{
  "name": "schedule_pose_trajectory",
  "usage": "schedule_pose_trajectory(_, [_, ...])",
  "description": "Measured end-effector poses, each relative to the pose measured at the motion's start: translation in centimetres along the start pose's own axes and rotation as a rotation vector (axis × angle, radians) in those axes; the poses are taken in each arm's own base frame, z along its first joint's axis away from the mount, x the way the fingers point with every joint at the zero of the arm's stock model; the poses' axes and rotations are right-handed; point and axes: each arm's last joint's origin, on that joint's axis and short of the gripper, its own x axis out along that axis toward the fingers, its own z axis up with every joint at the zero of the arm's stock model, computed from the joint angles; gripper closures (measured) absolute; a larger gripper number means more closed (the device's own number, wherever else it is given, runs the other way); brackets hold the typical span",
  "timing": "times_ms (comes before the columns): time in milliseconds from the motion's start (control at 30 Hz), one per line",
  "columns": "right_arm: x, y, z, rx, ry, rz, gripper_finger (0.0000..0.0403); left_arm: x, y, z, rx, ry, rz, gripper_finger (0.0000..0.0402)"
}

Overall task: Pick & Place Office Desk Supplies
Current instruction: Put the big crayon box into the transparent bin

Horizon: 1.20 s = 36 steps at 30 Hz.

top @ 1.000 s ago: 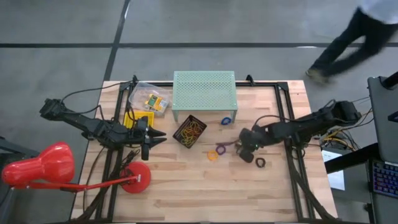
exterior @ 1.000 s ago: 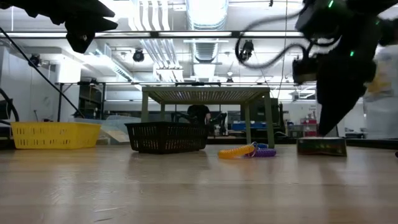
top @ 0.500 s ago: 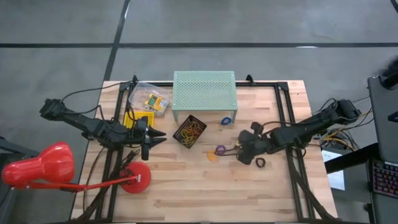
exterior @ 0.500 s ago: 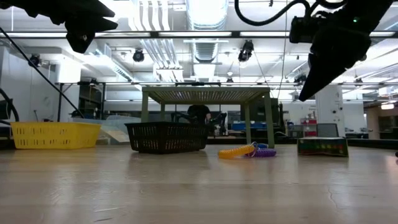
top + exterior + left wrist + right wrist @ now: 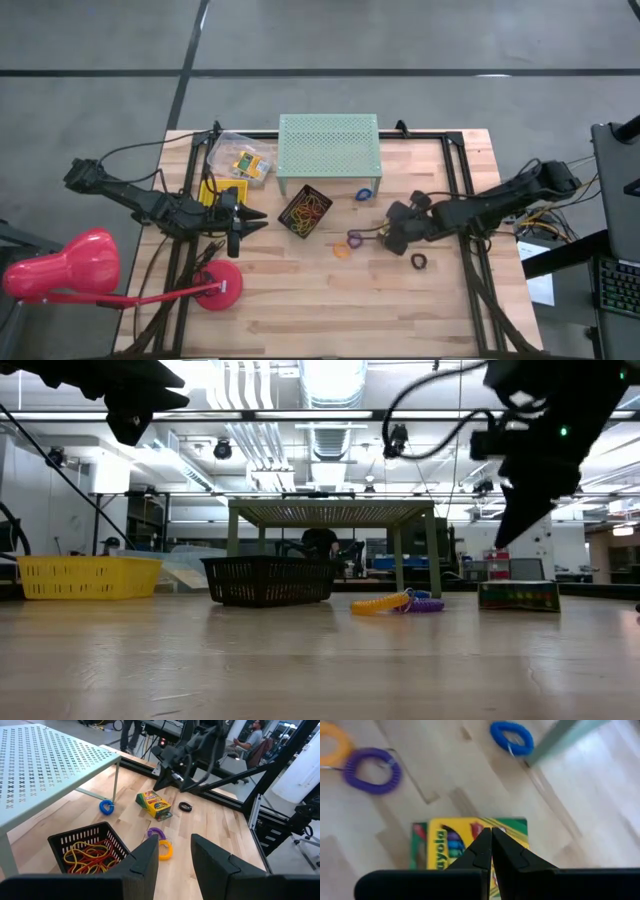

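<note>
1. Right gripper [image 5: 490, 851] hovering directly above the yellow-and-green printed crayon box [image 5: 445, 845], jaws pressed fully together, gripping nothing.
2. Crayon box [image 5: 154, 805] lying flat on the light wooden table [image 5: 330, 300], near the mint-green perforated metal stand [image 5: 329, 140].
3. Purple coiled band [image 5: 373, 770] and orange coiled band [image 5: 335, 742] lying side by side near the box; blue coiled ring [image 5: 511, 738] resting by a stand leg.
4. Black ring roll [image 5: 418, 262] sitting just beyond the right gripper.
5. Black mesh basket [image 5: 107, 835] holding red and yellow rubber bands [image 5: 90, 856].
6. Left gripper [image 5: 240, 222] hanging beside the basket, jaws partly apart, carrying nothing.
</note>
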Motion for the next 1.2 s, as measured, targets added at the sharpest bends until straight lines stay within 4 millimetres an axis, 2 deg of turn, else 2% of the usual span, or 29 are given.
schedule_pose_trajectory(300, [2.3,-1.1,-3.0,0.184,0.143,0.004,0.0394,0.0,0.0,0.0,0.003,0.0,0.0,0.0283])
schedule_pose_trajectory(600, [3.2,0.6,-3.2,0.321,0.113,0.302,0.0394,0.0,0.0,0.0,0.002,0.0,0.0,0.0283])
schedule_pose_trajectory(733, [2.7,1.7,-3.3,0.317,0.121,0.411,0.0394,0.0,0.0,0.0,0.003,0.001,0.0,0.0283])
schedule_pose_trajectory(900, [2.3,3.3,-4.2,0.346,0.164,0.418,0.0394,0.0,0.0,-0.1,0.004,0.005,0.002,0.0283])
schedule_pose_trajectory(1067, [2.4,6.3,-4.7,0.314,0.214,0.42,0.0394,0.0,0.0,-0.1,-0.002,0.006,0.002,0.0283])
schedule_pose_trajectory(1200, [2.1,9.3,-4.4,0.265,0.22,0.442,0.0394,0.0,0.0,-0.1,-0.003,0.005,0.002,0.0283])
